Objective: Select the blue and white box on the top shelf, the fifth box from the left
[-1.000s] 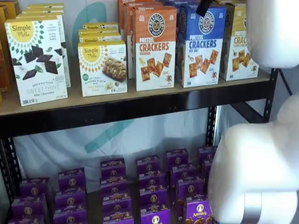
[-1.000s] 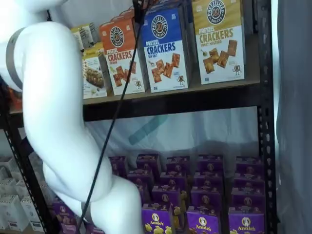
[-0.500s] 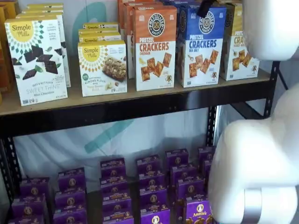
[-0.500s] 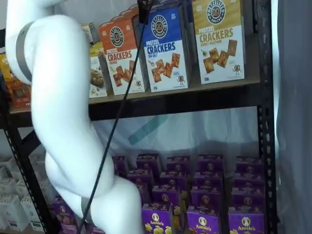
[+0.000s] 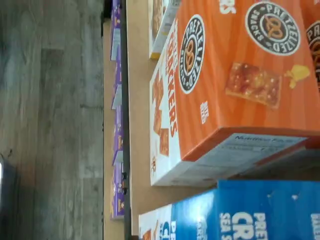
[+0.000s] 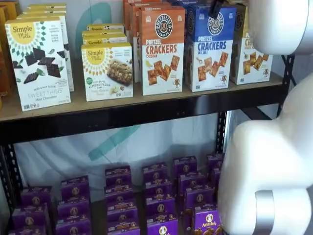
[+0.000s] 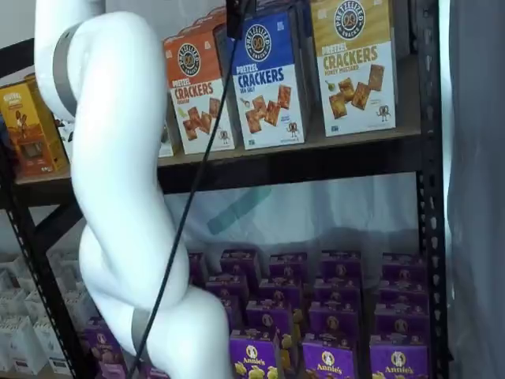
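Over the preceding second the white arm [image 7: 118,197] swung right in a shelf view, exposing the orange boxes at far left that it had covered. The gripper [image 6: 215,8] barely shifted, hanging at the blue and white box's upper edge, so the approach appeared nearly complete. Only a dark finger showed; the jaw opening could not be told. The blue and white box [image 6: 210,48] stood upright at the front of the top shelf [image 6: 146,110], between the orange cheddar box [image 6: 163,49] and the yellow-topped box [image 7: 353,63]. Its blue top carried a round black logo; cracker pictures marked the white lower half.
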{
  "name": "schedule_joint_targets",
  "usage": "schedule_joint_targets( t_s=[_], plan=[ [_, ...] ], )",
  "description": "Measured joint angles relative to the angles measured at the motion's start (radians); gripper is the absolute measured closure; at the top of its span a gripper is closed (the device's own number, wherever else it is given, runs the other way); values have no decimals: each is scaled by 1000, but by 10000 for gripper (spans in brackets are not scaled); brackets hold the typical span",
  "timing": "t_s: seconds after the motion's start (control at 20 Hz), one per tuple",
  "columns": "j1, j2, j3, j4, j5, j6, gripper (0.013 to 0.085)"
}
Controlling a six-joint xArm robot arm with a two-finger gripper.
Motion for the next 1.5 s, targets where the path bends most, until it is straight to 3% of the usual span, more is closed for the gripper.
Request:
schedule_joint_targets(
  t_s=[0.35, 0.8, 1.05, 1.5],
  plan=[
    [-6, 16, -52, 28, 20, 19, 130],
    [32, 64, -132, -46, 36, 29, 130],
    [55, 114, -200, -97, 95, 35, 130],
    [65, 115, -202, -134, 98, 26, 130]
  ],
)
